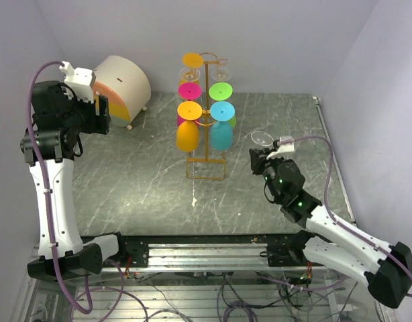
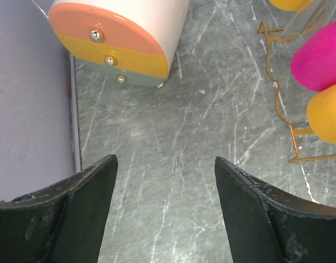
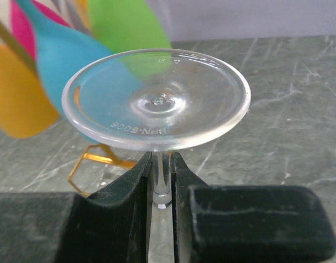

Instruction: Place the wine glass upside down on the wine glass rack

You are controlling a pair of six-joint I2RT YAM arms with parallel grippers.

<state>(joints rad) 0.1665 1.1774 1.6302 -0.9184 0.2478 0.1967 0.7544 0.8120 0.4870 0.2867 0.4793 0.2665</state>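
Table (image 1: 139,181): dark grey-green stone-look top with pale veins, bare over most of the front and left. White metal lip along its right edge. Black and silver rail (image 1: 206,247) runs along the near edge, with both arm bases bolted to it and loose cables below. Walls (image 1: 280,40) are plain pale lavender-white and box in the back and both sides.

The wine glass rack (image 1: 206,134) stands centre-back, thin orange-yellow wire, rectangular base flat on the table. Coloured glasses (image 1: 221,134) hang on it bowl-down: orange, pink, green and teal.

A round-topped white drawer box (image 1: 122,84) sits back left near the wall, its fronts orange, yellow and pale green.

The clear wine glass (image 1: 262,139) is off the table, right of the rack and apart from it. The right gripper (image 3: 160,164) is pinched narrow on its stem just under the foot. The round foot faces the wrist camera; bowl hidden.

The left gripper (image 2: 165,164) is raised at the left, jaws wide, nothing between them, bare table under it, drawer box ahead.
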